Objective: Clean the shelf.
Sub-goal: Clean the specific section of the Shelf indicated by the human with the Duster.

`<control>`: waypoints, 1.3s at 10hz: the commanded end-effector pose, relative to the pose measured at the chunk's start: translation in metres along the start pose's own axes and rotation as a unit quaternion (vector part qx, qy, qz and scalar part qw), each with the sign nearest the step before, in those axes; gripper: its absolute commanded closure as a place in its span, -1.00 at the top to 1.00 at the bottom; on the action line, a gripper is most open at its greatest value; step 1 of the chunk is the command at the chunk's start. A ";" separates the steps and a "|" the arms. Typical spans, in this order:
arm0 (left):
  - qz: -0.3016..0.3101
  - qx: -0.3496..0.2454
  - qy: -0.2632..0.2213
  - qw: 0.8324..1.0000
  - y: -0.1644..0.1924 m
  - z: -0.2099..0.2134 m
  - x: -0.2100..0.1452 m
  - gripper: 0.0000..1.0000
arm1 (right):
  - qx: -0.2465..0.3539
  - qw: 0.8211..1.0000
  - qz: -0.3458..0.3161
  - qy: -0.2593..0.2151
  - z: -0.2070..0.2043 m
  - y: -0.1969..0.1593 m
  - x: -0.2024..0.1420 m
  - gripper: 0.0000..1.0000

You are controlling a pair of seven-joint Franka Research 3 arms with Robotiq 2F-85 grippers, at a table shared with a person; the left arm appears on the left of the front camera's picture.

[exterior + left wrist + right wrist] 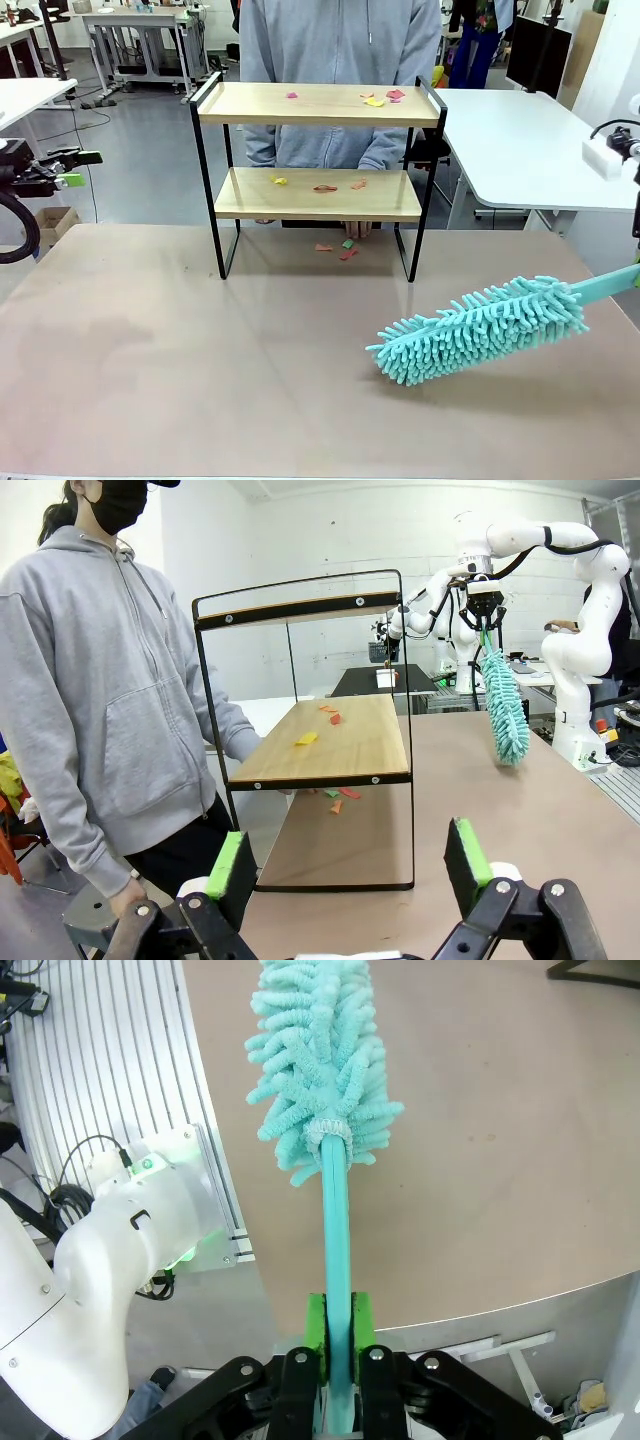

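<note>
Gripping teal duster [480, 325] in right claw [338, 1312] | left claw [350, 858] released | shelf [260, 104] littered with scraps [375, 100]

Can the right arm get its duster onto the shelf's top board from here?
Probably yes: nothing stands between the duster, clamped in the right tool, and the open-fronted shelf.

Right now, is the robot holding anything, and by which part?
The right jaws are shut on the teal duster, pinching its handle, away from the fluffy head. The left jaws stand open, empty.
</note>
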State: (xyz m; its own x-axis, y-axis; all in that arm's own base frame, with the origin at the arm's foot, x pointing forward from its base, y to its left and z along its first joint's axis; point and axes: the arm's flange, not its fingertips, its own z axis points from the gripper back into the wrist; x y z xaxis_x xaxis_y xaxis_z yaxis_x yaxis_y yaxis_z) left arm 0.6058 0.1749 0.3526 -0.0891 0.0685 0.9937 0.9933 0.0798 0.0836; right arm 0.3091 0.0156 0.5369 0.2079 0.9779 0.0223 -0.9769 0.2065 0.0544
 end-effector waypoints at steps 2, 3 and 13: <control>-0.003 0.000 -0.001 1.000 -0.001 0.000 0.003 1.00 | 0.000 1.000 0.000 0.000 0.000 0.000 0.000 -0.74; -0.003 0.000 -0.001 1.000 -0.001 0.000 0.003 1.00 | 0.003 0.999 -0.024 -0.036 0.004 0.001 0.022 -0.74; -0.003 0.000 -0.001 1.000 -0.001 0.000 0.003 1.00 | -0.010 0.952 -0.283 -0.119 -0.021 0.051 0.179 -0.74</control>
State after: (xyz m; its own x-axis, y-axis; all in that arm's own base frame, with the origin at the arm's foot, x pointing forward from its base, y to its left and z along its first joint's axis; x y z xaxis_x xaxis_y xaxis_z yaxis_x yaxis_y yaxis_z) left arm 0.6060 0.1750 0.3522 -0.0889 0.0685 0.9937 0.9933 0.0799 0.0834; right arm 0.2985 0.2187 0.5117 0.7373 0.6403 0.2154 -0.6720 0.7279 0.1364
